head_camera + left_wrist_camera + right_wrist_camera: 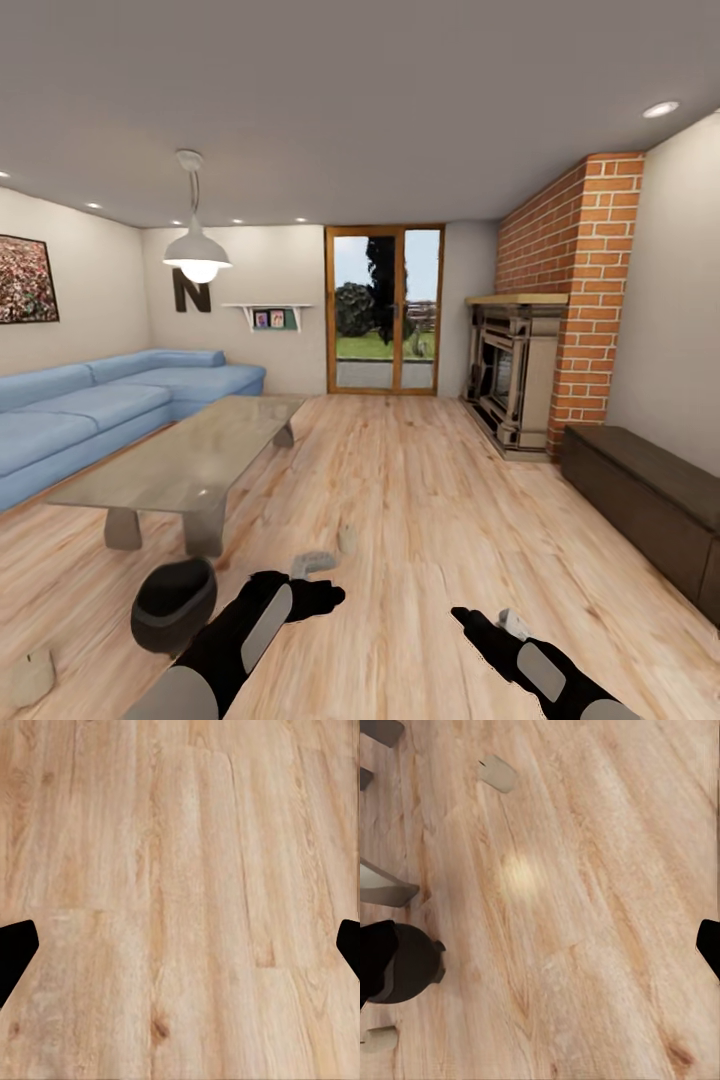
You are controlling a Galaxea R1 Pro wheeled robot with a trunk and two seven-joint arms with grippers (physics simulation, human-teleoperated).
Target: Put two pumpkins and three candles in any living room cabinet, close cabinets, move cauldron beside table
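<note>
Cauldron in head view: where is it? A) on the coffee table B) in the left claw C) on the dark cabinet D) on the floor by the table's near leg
D: the black cauldron sits on the wood floor just in front of the grey table and its near leg, apart from the left claw.

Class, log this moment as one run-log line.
cauldron: floor beside table | candles: floor | cabinet: shut | both jaws: open, empty
</note>
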